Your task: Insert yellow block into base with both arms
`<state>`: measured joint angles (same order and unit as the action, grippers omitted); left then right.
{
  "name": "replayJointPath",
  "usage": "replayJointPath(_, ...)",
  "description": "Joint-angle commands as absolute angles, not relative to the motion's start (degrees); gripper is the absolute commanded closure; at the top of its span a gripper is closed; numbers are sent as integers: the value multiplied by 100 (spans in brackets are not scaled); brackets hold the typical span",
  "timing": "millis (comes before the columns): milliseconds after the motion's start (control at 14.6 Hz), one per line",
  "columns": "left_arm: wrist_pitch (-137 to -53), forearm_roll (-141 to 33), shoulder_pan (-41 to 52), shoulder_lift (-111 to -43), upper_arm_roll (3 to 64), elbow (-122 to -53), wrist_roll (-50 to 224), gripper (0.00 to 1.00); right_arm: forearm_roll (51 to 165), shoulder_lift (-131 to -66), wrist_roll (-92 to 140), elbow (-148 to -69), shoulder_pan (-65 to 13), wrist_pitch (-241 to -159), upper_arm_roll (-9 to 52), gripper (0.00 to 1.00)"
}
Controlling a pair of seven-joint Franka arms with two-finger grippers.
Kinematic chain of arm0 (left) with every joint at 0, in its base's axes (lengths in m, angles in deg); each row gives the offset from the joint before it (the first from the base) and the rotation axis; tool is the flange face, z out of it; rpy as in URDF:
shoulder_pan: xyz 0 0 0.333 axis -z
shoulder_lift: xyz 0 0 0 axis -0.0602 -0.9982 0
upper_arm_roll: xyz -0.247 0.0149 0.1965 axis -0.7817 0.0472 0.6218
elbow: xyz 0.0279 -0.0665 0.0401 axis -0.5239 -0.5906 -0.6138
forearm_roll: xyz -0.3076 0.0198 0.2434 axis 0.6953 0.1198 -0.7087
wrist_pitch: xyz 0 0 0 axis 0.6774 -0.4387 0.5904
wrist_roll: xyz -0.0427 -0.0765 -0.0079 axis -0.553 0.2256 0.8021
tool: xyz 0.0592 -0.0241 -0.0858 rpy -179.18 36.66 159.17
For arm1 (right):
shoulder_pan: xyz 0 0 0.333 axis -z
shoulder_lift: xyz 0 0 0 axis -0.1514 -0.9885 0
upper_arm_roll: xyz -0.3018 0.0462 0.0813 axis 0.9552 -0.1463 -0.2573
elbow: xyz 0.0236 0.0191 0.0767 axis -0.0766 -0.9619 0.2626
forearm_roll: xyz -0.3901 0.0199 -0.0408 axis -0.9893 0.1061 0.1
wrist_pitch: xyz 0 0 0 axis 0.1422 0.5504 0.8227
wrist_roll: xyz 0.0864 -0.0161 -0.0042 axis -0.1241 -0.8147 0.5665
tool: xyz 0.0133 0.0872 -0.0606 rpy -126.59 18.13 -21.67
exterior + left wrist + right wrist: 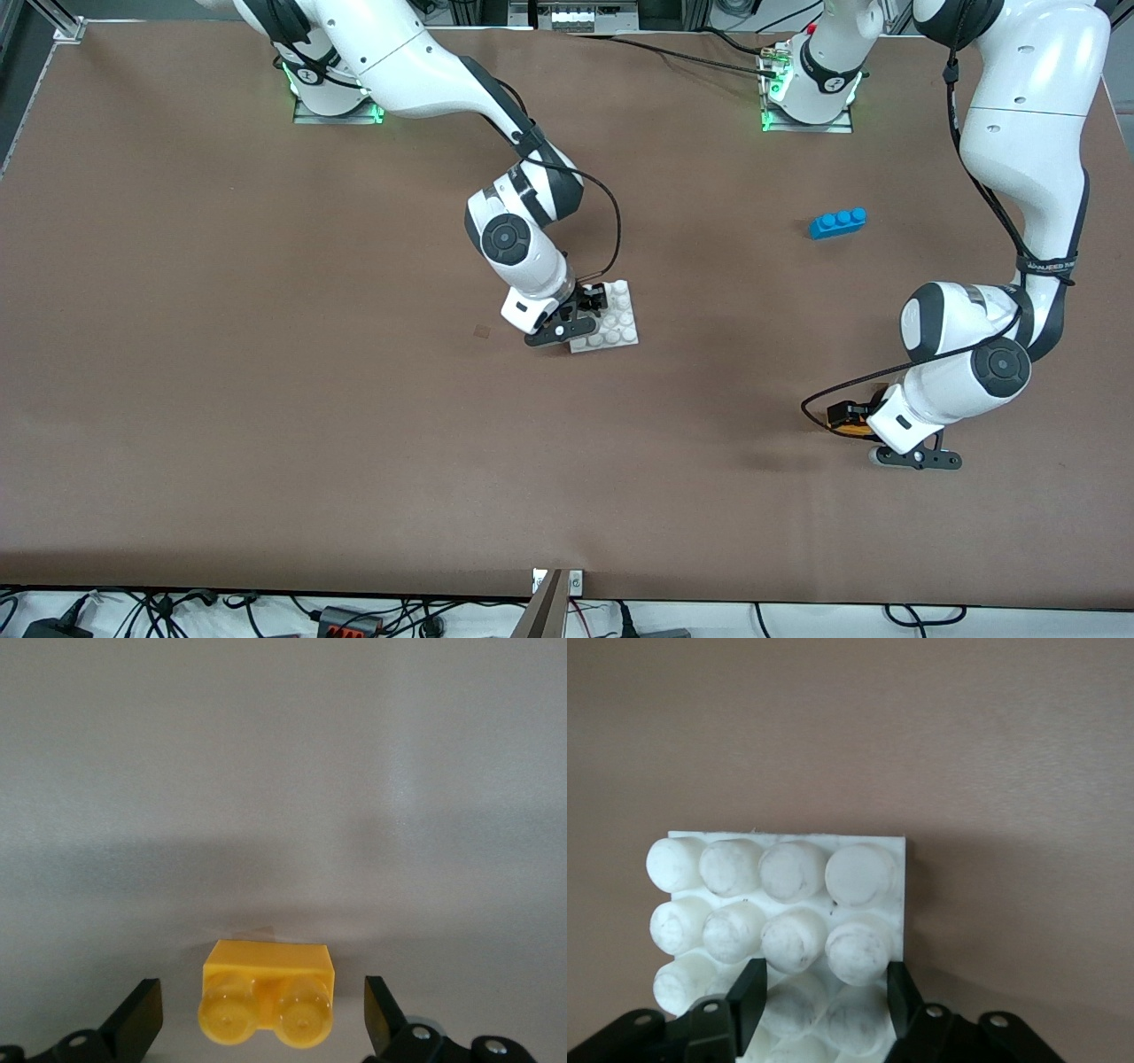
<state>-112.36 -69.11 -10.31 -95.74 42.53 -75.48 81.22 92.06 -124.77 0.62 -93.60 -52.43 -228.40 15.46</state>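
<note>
One yellow block (856, 431) lies on the brown tabletop (266, 399) at about 4 o'clock from the middle in the front view, toward the left arm's end. There it is mostly hidden under the left arm's wrist, with only an orange sliver showing. In the left wrist view the block (267, 997) stands studs-up, both round studs facing the camera. Its long axis runs from one finger to the other. The left tool (849, 422) is low over it, spread wide, and its fingers (142, 1017) flank the two ends with a clear gap on each side, touching nothing. One white base (620, 326) lies flat almost at the middle of the tabletop, barely toward 3 o'clock. The right tool (586, 306) covers one corner of it. In the right wrist view the base (897, 850) shows four studs across. Three rows are clear, and the rest are cut off by the right tool (826, 1003), which is set narrow and closed against two columns of studs. One blue three-stud brick (837, 222) sits at 2 o'clock, well apart, with its long axis running roughly from 8 to 2 o'clock.
</note>
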Motion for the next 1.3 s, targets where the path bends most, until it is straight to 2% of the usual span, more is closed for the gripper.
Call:
replayJointPath(0, -11341, -7029, -1040, -9725, 4229, -7407, 8140, 0, 9323, -12775, 15, -9152, -5292, -22855, 1497, 1)
replayJointPath(205, -11394, -7047, -1048, -9752, 4237, -7424, 8123, 0, 9252, -12292, 33, -9152, -5143, -22005, 1585, 0)
replayJointPath(614, -11385, -7047, -1048, -9760, 4237, -7468, 8114, 0, 9165, -11009, 462, -9152, -4405, -19360, 2252, 0)
replayJointPath(819, -11377, -7047, -1048, -9752, 4237, -7468, 8114, 0, 7938, -10438, 1113, -9169, -4298, -18356, 2788, 0)
replayJointPath(1024, -11359, -7047, -1048, -9743, 4229, -7468, 8114, 0, 7688, -9805, 1167, -9169, -4290, -17688, 3367, 0)
replayJointPath(1229, -11359, -7055, -1048, -9743, 4229, -7468, 8105, 12, 7697, -9146, 1938, -9195, -4298, -16749, 4245, 0)
